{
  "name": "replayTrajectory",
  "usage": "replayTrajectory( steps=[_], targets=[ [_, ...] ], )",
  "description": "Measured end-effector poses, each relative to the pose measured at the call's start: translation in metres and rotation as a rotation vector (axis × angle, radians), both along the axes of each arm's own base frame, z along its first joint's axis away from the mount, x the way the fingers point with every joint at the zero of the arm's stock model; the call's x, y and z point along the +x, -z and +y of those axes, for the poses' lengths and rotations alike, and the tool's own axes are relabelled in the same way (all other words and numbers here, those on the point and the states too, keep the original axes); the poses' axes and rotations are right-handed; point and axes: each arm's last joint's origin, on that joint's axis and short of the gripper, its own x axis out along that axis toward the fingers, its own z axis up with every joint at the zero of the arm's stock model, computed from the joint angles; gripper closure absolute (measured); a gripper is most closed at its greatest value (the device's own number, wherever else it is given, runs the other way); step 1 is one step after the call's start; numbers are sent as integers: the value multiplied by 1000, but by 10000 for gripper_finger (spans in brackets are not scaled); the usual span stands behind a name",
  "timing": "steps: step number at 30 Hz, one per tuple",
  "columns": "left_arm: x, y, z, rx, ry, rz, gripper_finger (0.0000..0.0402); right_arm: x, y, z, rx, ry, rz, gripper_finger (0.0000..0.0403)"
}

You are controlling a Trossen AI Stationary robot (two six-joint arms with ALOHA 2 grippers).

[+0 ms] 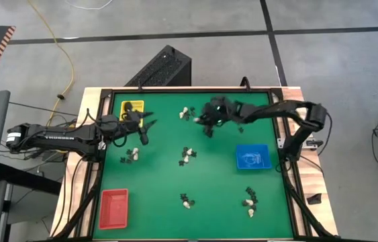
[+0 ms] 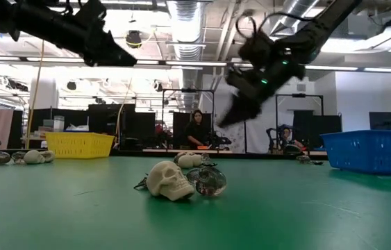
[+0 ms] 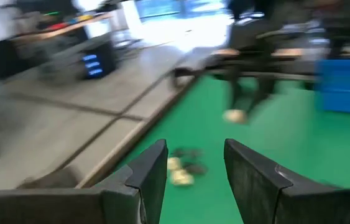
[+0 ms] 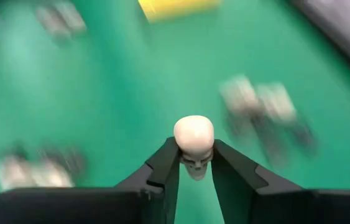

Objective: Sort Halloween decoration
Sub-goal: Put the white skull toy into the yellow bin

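Small cream and black Halloween trinkets lie in several clusters on the green table, one at the far middle (image 1: 186, 113) and one at the centre (image 1: 186, 154). A cream skull (image 2: 167, 179) rests on the mat close to the low camera. My right gripper (image 1: 199, 119) hangs above the far middle of the table, shut on a small cream skull (image 4: 194, 140). My left gripper (image 1: 150, 128) stands open beside the yellow tray (image 1: 132, 107), above the table. A trinket cluster (image 3: 181, 169) lies on the mat beyond its fingers. My right gripper pinches the small skull's lower face (image 4: 194, 163) between its two fingers, only at their free ends. The rounded cranium (image 4: 194, 130) sticks out past the fingertips. The fingers slant down toward the table, and the skull is lifted clear of the mat.
A blue tray (image 1: 252, 157) sits at the right and a red tray (image 1: 114, 207) at the near left. More trinkets lie at the near middle (image 1: 185, 199) and near right (image 1: 250, 198). A dark rail (image 1: 189, 89) frames the table. People sit in the room beyond.
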Motion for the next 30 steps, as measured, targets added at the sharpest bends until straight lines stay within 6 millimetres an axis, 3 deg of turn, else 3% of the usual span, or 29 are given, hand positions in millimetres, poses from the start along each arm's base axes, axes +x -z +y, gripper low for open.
replayTrajectory(
  steps=[3, 6, 11, 15, 24, 30],
  targets=[
    [-6, -4, 2, -4, -116, -37, 251, 38, -7, 17, -63, -43, -155, 297],
    [-12, -8, 2, -5, -131, -69, 251, 82, -11, 24, -89, -88, -195, 297],
    [-32, -14, 2, -34, -280, -119, 251, 154, -12, 12, -131, -123, -205, 288],
    [-47, -15, 0, -74, -291, -136, 251, 198, -17, -8, -123, -147, -234, 287],
    [-57, -20, -4, -81, -161, -167, 251, 252, 3, -43, -50, -159, -271, 285],
    [-56, -18, -4, -79, -160, -144, 251, 255, 14, -45, -36, -145, -292, 277]
  ],
)
